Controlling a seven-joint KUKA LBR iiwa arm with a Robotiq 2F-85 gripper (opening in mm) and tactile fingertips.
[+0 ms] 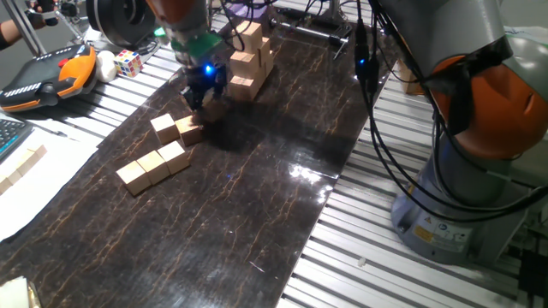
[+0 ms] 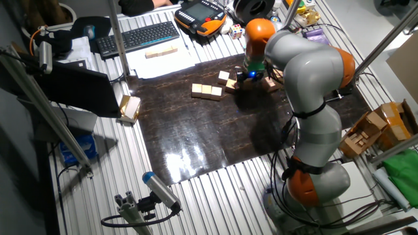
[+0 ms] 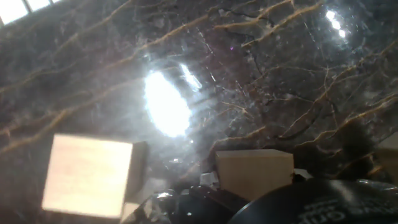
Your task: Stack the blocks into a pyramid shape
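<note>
1. A dark, marble-patterned tabletop with thin gold veins lies on a ribbed metal bench; a bright glare of light reflects off its surface.
2. The robot arm, grey with orange joints, reaches across from the right side of the bench. Its gripper, lit by a small blue light, hangs low over the far part of the tabletop.
3. Five loose blocks of light tan wood lie on the tabletop. Three touch in a straight row nearest the front. Two more sit side by side just behind that row.
4. The gripper is just beside the block closest to it, one of the rear pair. From the hand view, a block sits just ahead of the gripper body and another block lies to its left.
5. The jaws are closed on a block.
6. No stepped pile shows among the loose blocks; all five appear to lie flat on the tabletop.
7. A taller tower of similar wooden cubes stands behind the gripper at the far edge.
8. Off the tabletop to the left are a small multicoloured puzzle cube, an orange and black hand controller, and a keyboard.
</note>
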